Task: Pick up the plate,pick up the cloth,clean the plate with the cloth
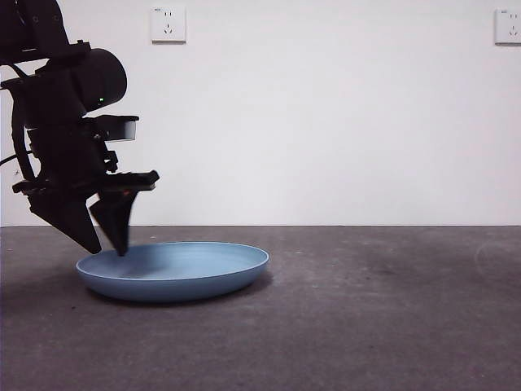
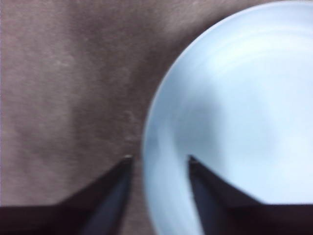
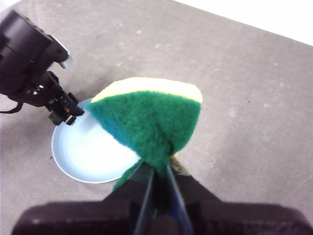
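Observation:
The light-blue plate (image 1: pixel 175 273) lies flat on the dark table, left of centre. My left gripper (image 1: pixel 110 251) is down at the plate's left rim. In the left wrist view the left gripper (image 2: pixel 159 159) is open, one jaw outside the rim and one over the plate's inside (image 2: pixel 234 112). My right gripper (image 3: pixel 157 171) is shut on the cloth (image 3: pixel 151 117), a yellow sponge with a green scouring face, squeezed and folded between the jaws. It is held high above the table, with the plate (image 3: pixel 88 152) and the left gripper (image 3: pixel 66 115) below. The right gripper is out of the front view.
The dark grey table (image 1: pixel 366 326) runs back to a white wall. Two wall sockets (image 1: pixel 168 24) (image 1: pixel 508 26) are on the wall. The left arm's bulk (image 1: pixel 65 122) fills the front view's left side.

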Controlling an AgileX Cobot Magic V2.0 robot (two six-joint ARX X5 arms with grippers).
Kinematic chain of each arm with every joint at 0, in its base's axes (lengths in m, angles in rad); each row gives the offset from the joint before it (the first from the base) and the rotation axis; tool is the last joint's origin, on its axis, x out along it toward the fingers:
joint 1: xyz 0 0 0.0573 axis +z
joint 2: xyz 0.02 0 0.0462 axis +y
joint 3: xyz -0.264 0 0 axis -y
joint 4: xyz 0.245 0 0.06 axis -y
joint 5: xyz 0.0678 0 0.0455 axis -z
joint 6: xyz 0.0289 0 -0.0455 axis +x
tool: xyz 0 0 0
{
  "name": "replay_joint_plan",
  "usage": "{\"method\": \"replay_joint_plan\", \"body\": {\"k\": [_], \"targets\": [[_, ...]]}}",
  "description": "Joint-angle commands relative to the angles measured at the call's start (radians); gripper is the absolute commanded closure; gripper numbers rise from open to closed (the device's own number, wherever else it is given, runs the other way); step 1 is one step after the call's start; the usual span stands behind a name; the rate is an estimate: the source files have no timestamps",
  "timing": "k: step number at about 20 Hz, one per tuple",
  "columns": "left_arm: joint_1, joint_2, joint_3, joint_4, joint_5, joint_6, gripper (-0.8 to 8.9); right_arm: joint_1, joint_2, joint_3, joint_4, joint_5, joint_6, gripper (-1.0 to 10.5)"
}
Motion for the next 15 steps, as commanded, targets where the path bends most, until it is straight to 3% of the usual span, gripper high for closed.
{"method": "replay_joint_plan", "body": {"k": [1,7,12,15], "targets": [[-0.010,0.002,-0.003,-0.028,0.072,-0.063,2.29,-0.018,0.017,-0.009,0.004,0.005,0.010,9.6],[-0.078,-0.147,-0.003,-0.049,0.083,-0.127,2.29,-0.106,0.149,-0.009,-0.016,-0.005,0.080,9.6],[-0.149,-0.385,-0.003,-0.059,0.006,-0.130,2.29,-0.191,0.376,-0.009,-0.022,-0.006,0.086,9.6],[-0.178,-0.529,-0.003,-0.095,0.002,-0.130,2.30,-0.229,0.527,-0.009,-0.003,-0.098,0.085,9.6]]}}
